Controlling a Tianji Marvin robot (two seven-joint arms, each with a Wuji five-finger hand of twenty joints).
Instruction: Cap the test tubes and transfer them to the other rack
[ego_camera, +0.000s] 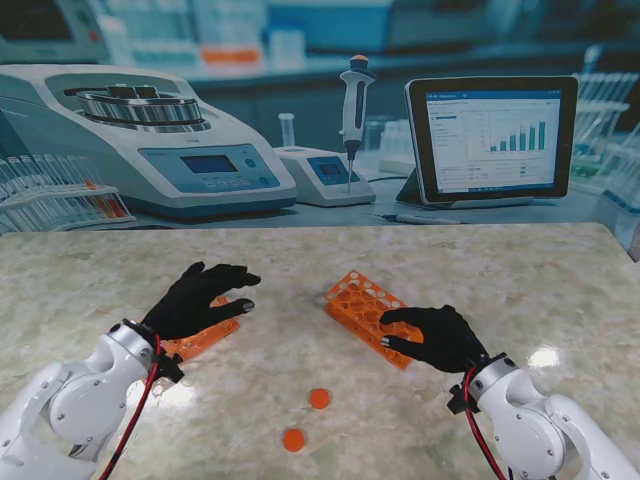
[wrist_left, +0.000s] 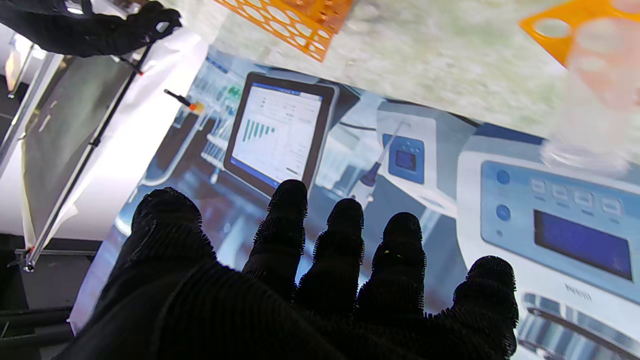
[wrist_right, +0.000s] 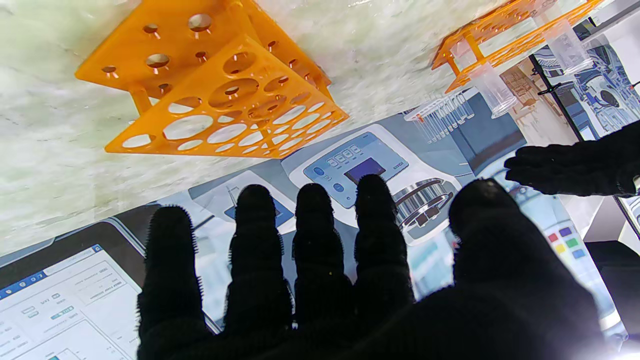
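Observation:
Two orange test tube racks stand on the marble table. My left hand (ego_camera: 197, 302) hovers over the left rack (ego_camera: 205, 337), fingers spread and holding nothing. The left wrist view shows that rack's corner (wrist_left: 560, 25) with a clear uncapped tube (wrist_left: 590, 95) in it. Across the table, the right wrist view catches the same rack (wrist_right: 500, 37) with clear tubes (wrist_right: 492, 90). My right hand (ego_camera: 438, 338) sits at the near right end of the right rack (ego_camera: 362, 303), open. That rack (wrist_right: 220, 95) has empty holes. Two orange caps (ego_camera: 320, 398) (ego_camera: 293, 439) lie nearer to me, between the arms.
A printed lab backdrop with a centrifuge (ego_camera: 150, 140), pipette (ego_camera: 354, 100) and tablet (ego_camera: 490, 140) stands along the table's far edge. Bare marble lies between the racks and around the caps.

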